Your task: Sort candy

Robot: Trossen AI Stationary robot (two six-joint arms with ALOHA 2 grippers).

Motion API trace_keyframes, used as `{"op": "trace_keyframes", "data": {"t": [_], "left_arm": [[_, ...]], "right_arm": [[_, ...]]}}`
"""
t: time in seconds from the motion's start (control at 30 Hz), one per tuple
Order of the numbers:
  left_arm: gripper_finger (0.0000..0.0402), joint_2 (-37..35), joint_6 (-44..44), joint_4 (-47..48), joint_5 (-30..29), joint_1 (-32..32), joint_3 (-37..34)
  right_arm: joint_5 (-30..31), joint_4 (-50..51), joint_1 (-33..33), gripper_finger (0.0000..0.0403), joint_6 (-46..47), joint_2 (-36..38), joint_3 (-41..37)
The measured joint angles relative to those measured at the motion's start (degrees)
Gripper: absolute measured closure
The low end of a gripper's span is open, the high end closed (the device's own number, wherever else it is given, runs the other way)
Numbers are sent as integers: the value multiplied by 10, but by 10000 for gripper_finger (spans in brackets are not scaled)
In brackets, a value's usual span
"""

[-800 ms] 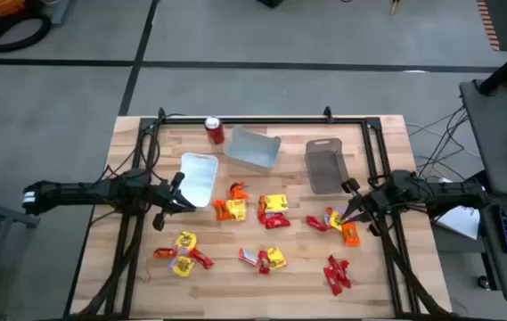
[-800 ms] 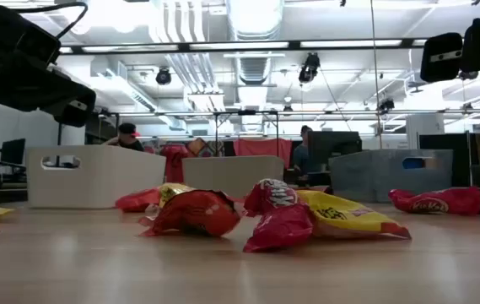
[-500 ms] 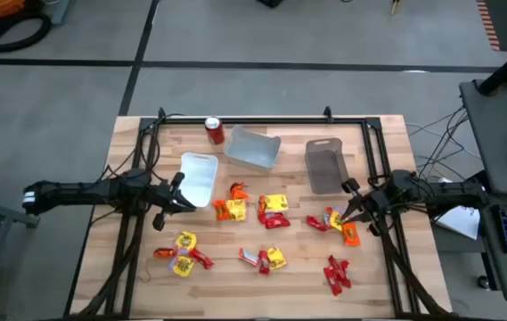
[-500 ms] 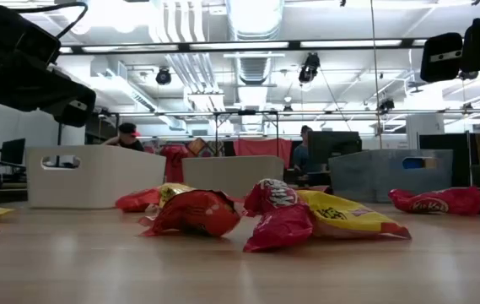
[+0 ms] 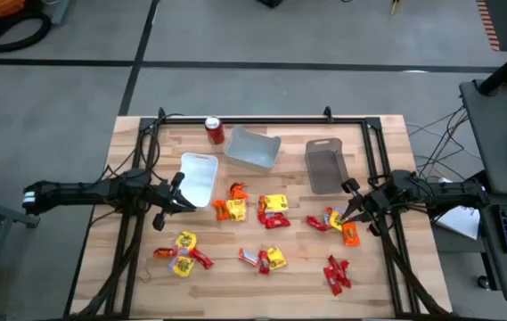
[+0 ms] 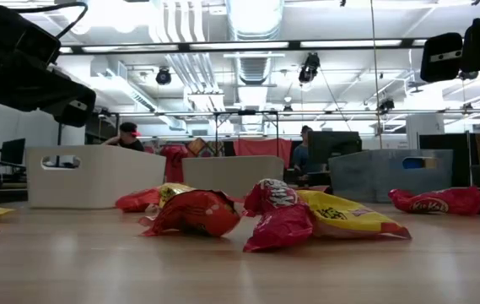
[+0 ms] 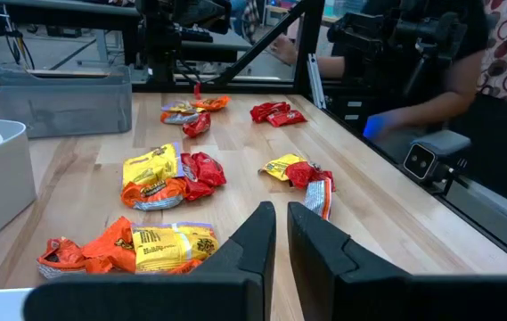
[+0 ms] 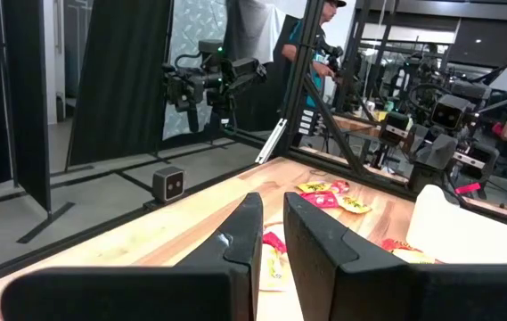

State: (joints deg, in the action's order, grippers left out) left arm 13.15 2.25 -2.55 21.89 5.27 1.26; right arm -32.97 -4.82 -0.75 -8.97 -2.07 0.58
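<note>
1. Both jaws stand narrow, holding nothing: left gripper at nine o'clock, right gripper at three.
2. The candy lies scattered, pointing every way, across the counter centre.
3. Bare wood runs along the six o'clock edge.

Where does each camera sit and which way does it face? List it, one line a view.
High: above the table, facing straight down; left arm and right arm show.
Low: at tabletop height, facing level across the candy to the white bin and the room; dark arm parts show at the top corners.
Left wrist: on the left arm, facing across the table; its shut fingers show.
Right wrist: on the right arm, facing across the table; its shut fingers show.
Shared: all four views show candy on the table.
</note>
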Motion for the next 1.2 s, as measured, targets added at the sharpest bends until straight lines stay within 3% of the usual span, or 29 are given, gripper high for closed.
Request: {"op": "trace_keyframes", "data": {"t": [1.1,1.2], "left_arm": [[383,0,0,0,0,0,0],[383,0,0,0,0,0,0]], "right_arm": [[0,0,0,360,0,0,0],[10,1,0,360,-35,0,0]]}}
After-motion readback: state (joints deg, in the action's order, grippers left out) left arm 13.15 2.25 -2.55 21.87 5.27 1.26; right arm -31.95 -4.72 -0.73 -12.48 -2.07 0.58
